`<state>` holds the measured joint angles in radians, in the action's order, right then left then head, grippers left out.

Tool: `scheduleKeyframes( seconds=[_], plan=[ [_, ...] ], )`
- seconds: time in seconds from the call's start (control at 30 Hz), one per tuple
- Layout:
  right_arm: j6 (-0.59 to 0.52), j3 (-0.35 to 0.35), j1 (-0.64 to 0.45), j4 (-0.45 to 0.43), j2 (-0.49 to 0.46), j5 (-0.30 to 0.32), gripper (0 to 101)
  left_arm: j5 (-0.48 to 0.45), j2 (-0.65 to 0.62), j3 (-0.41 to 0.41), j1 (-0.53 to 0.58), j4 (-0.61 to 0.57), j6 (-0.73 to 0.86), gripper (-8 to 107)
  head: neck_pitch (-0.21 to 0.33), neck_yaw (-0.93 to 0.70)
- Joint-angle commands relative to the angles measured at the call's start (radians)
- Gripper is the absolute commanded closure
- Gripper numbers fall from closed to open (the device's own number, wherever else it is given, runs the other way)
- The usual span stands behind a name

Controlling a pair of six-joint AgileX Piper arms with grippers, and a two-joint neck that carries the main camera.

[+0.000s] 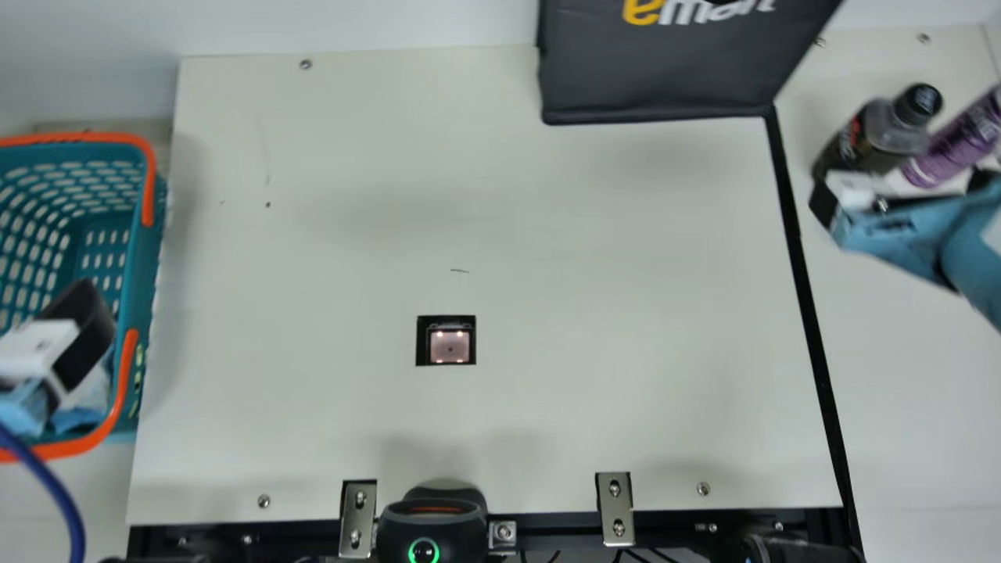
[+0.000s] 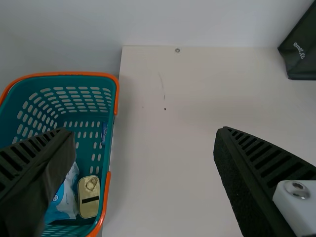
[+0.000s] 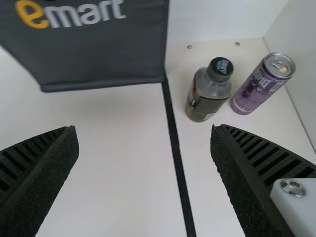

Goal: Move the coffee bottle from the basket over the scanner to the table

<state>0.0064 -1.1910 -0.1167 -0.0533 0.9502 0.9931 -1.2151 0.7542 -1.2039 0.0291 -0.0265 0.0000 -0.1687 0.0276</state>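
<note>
My left gripper is over the near part of the teal basket, and its fingers stand wide apart. In the left wrist view, the gap of the left gripper holds nothing; the basket lies partly behind one finger. A dark bottle with a black cap, apparently the coffee bottle, stands upright at the far right. My right gripper appears beside it in the main view. The right wrist view gives the right gripper open and empty. The scanner sits in the tabletop.
A purple can stands beside the bottle. The basket holds a gold container and a white-and-blue packet. A black bag is at the table's far edge. A black device stands at the near edge.
</note>
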Motion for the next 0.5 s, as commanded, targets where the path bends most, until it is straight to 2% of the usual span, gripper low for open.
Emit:
scheduleKeyframes(
  seconds=[0.0, 0.3, 0.33, 0.37, 0.47],
  plan=[
    [-0.001, -0.004, 0.023, 0.005, -0.043, 0.051, 6, 0.000, 0.000, 0.000, 0.000, 0.000, 0.000, 9, 0.030, 0.000],
    [-0.006, -0.025, 0.121, 0.037, -0.195, 0.208, 6, 0.004, 0.000, 0.000, 0.000, 0.000, 0.000, 9, 0.030, 0.000],
    [-0.006, -0.027, 0.128, 0.039, -0.206, 0.220, 6, 0.004, 0.000, 0.000, 0.000, 0.000, 0.000, 9, 0.030, 0.000],
    [-0.006, -0.027, 0.120, 0.038, -0.183, 0.192, 6, 0.004, 0.000, 0.000, 0.000, 0.000, 0.000, 9, 0.030, 0.000],
    [-0.006, -0.028, 0.129, 0.043, -0.211, 0.229, 6, 0.004, 0.000, 0.000, 0.000, 0.000, 0.000, 9, 0.030, 0.000]
  ],
)
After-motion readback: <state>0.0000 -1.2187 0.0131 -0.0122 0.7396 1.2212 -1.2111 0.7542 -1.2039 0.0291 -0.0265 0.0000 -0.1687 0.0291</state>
